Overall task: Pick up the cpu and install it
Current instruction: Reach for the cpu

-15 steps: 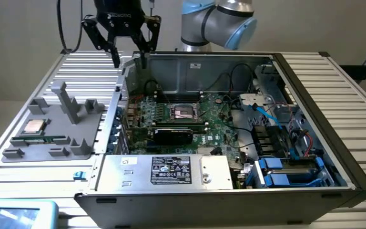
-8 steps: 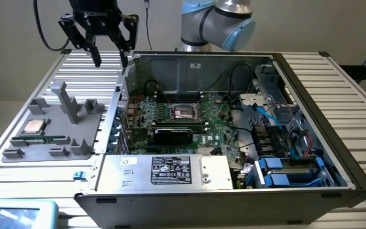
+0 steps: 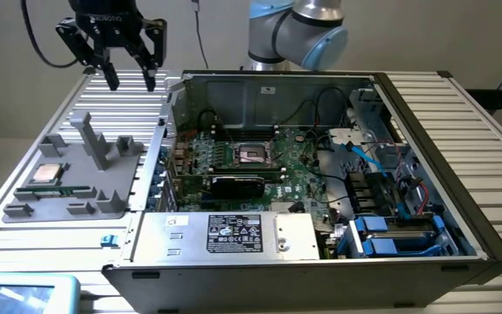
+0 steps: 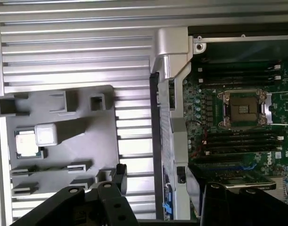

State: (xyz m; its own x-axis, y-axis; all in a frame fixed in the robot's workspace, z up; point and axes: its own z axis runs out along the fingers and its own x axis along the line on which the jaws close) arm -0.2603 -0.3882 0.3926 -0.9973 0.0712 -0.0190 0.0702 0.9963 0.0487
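The cpu [image 3: 46, 173] is a small silver square chip lying flat in a pocket of the grey holder [image 3: 68, 209] on the slatted table, at the exterior view's left. In the wrist view the cpu [image 4: 27, 143] sits beside the pale top of the holder's post. My gripper [image 3: 131, 84] hangs high above the gap between the holder and the case, open with nothing between its dark fingers [image 4: 119, 175]. The metal-framed socket [image 3: 253, 154] with a dark centre lies on the motherboard inside the open computer case; the socket [image 4: 242, 110] also appears in the wrist view.
A tall grey post [image 3: 89, 137] rises from the holder near the cpu. A green memory stick [image 3: 55, 192] lies in the holder's front slot. The case wall [image 3: 159, 157] stands between holder and motherboard. Cables and blue drive brackets [image 3: 382, 239] crowd the case's right side.
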